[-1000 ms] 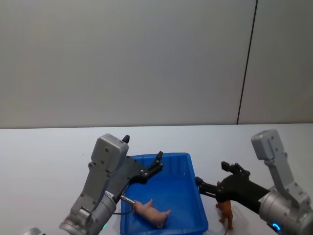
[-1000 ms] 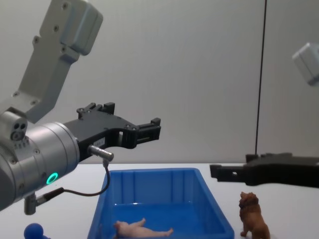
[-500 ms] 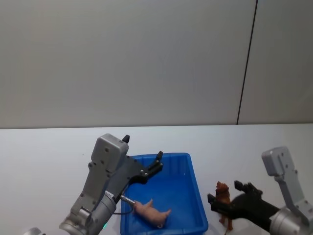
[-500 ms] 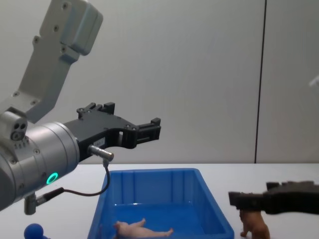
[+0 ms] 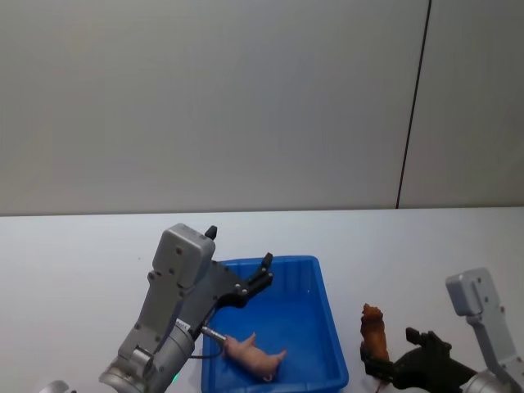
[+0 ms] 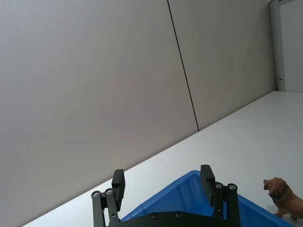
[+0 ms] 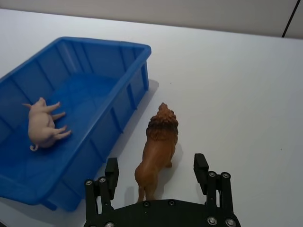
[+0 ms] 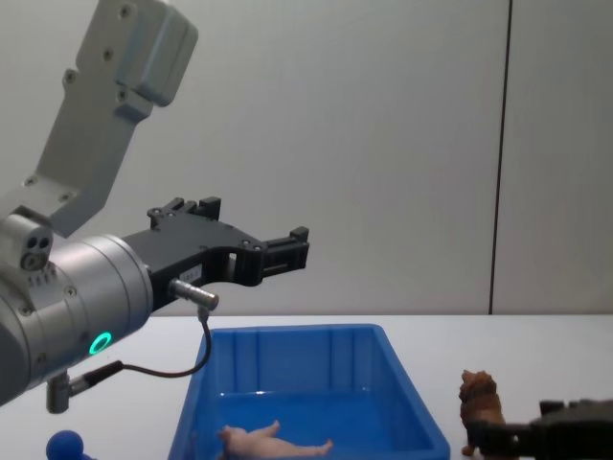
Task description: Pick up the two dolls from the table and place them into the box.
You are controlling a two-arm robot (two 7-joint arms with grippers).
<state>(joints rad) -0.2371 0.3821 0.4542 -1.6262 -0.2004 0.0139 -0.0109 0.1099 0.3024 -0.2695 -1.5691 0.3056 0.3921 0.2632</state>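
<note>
Since one second ago, the right gripper (image 7: pixel 156 169) has dropped from above the box's right rim to table level and drawn back to the near side of the lion (image 7: pixel 158 151). Its jaws stand open. In the right wrist view you see one finger on each side of the lion's hindquarters, with a clear gap between each finger and the lion's flank.

Check the lion's position: it stands upright on the table (image 7: pixel 227 85), just right of the box (image 7: pixel 106 43), head toward the far side. It does not touch the box wall.

Check the pig (image 7: pixel 42 125): it lies on its side on the box floor, toward the near end, legs pointing to the right wall.

The left gripper (image 6: pixel 162 180) has not moved over the same interval. It hangs above the left part of the box, well clear of the rim, aimed toward the far right. Its jaws are open and hold nothing.

A small blue ball (image 8: pixel 65 445) rests on the table at the near left, apart from the box.
</note>
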